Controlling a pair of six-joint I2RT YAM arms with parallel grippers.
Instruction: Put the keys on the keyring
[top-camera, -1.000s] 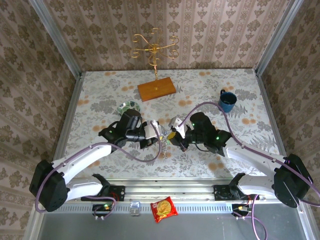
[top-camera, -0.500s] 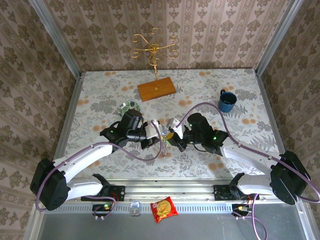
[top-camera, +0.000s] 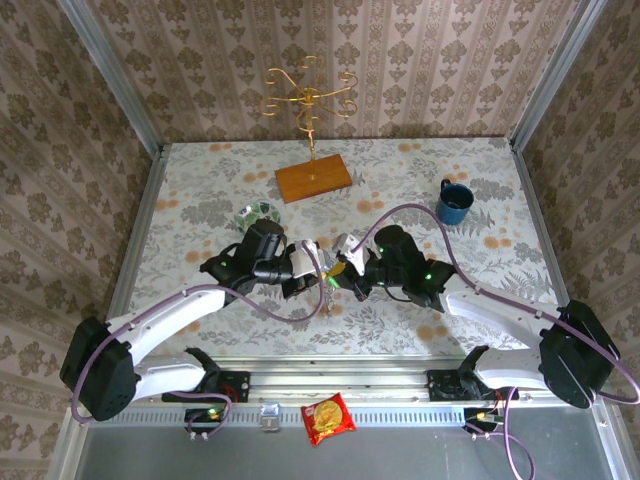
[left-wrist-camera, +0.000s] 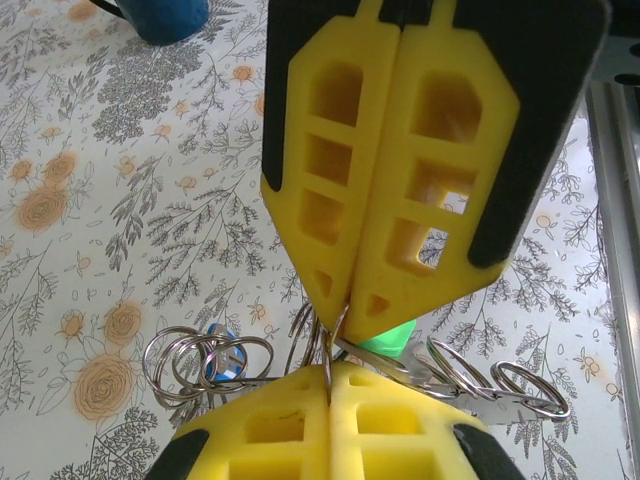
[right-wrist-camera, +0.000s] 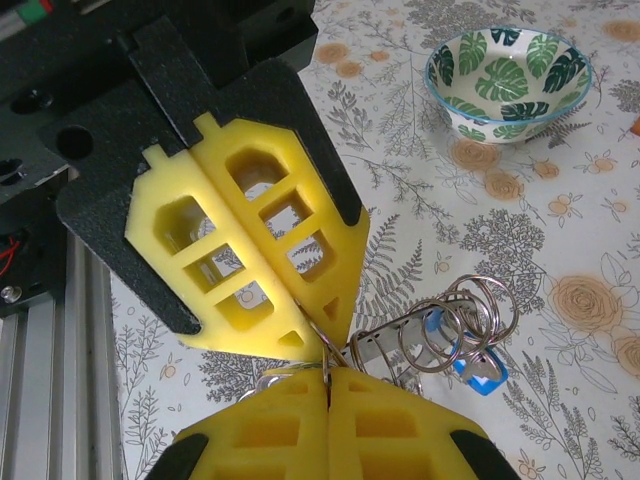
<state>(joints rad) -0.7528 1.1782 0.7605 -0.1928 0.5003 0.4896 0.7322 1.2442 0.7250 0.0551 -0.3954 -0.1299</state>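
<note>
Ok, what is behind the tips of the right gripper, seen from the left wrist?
A bright green key head peeks out behind the shut right gripper. The rest of that key is covered.

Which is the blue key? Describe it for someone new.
At the middle of the table, the left gripper and right gripper meet tip to tip, pinching a wire keyring. The blue key sits among its loops on the side toward the patterned bowl. Its head is blue; the other key is green-headed.
</note>
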